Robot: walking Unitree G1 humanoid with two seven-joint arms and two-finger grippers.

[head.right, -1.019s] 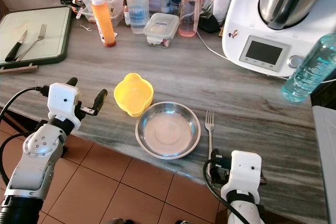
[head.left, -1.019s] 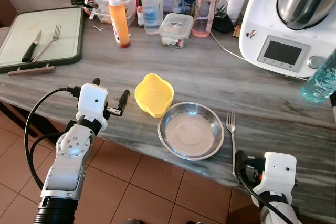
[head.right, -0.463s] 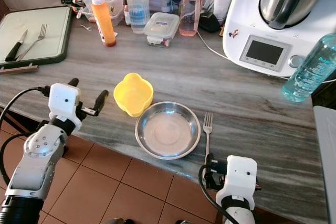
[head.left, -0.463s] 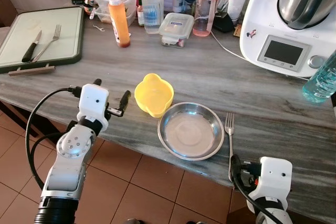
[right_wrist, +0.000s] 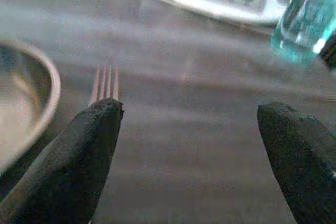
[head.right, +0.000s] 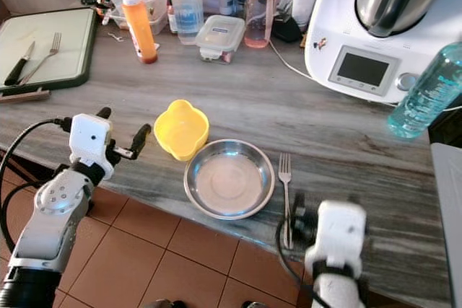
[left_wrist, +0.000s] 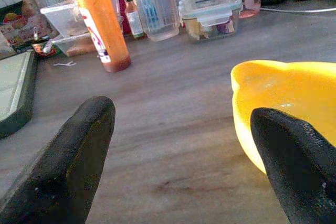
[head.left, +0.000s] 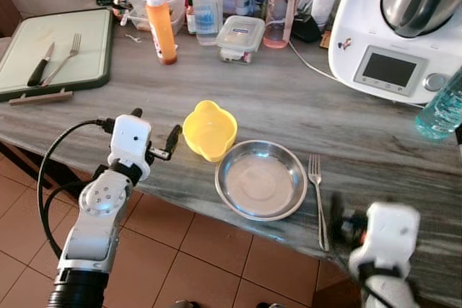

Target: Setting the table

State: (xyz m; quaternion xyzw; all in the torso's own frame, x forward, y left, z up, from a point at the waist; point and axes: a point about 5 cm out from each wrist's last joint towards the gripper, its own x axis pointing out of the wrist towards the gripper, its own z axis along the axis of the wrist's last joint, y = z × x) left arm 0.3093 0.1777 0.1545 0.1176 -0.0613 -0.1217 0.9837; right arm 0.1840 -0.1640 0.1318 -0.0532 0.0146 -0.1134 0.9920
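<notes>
A round steel plate [head.left: 261,179] lies near the counter's front edge. A yellow bowl [head.left: 209,129] touches its left rim, and a fork [head.left: 316,196] lies just right of it, tines away from me. My left gripper [head.left: 154,128] is open over the counter edge, left of the yellow bowl [left_wrist: 283,103], with nothing between its fingers [left_wrist: 79,145]. My right gripper [right_wrist: 189,124] is open and blurred at the counter edge, right of the fork's handle. In the right wrist view the fork's tines [right_wrist: 105,82] show beside one finger, outside the gap.
A green-rimmed cutting board [head.left: 94,70] with a knife [head.left: 40,66] and a second fork [head.left: 63,57] sits back left. An orange sauce bottle [head.left: 162,27], containers and bottles line the back. A white kitchen machine [head.left: 390,48], its cable and a blue bottle [head.left: 440,106] stand right.
My right gripper has come off the fork's handle end and shifted right and up, blurred by motion. The fork still lies just right of the plate. The left arm has barely moved.
</notes>
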